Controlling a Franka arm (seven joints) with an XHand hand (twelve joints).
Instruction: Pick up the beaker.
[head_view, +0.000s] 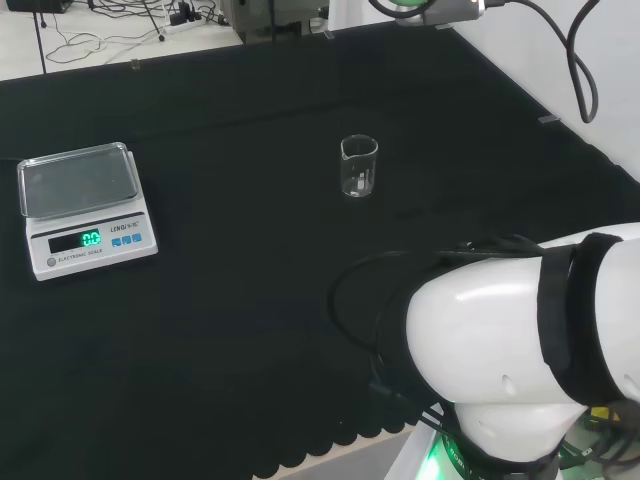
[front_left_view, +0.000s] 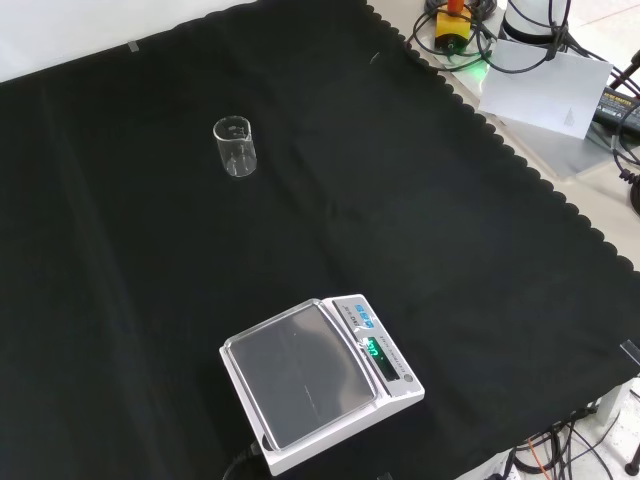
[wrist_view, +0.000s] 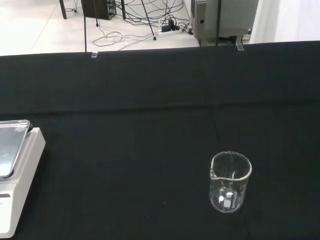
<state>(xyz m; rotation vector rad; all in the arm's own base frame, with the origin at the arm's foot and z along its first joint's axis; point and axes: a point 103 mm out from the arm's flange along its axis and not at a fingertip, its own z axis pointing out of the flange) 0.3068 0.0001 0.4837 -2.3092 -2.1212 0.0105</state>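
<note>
A small clear glass beaker (head_view: 358, 167) stands upright and empty on the black cloth, a little right of the middle in the head view. In the front view the beaker (front_left_view: 235, 146) is in the upper left part of the cloth. The wrist view looks at the beaker (wrist_view: 230, 182) from some distance, its spout turned toward the scale's side. Nothing touches it.
A white digital scale (head_view: 85, 208) with a metal pan and a lit green display sits at the left in the head view, near the front edge as the scale (front_left_view: 320, 378) in the front view. The arm's white link (head_view: 520, 360) fills the lower right of the head view.
</note>
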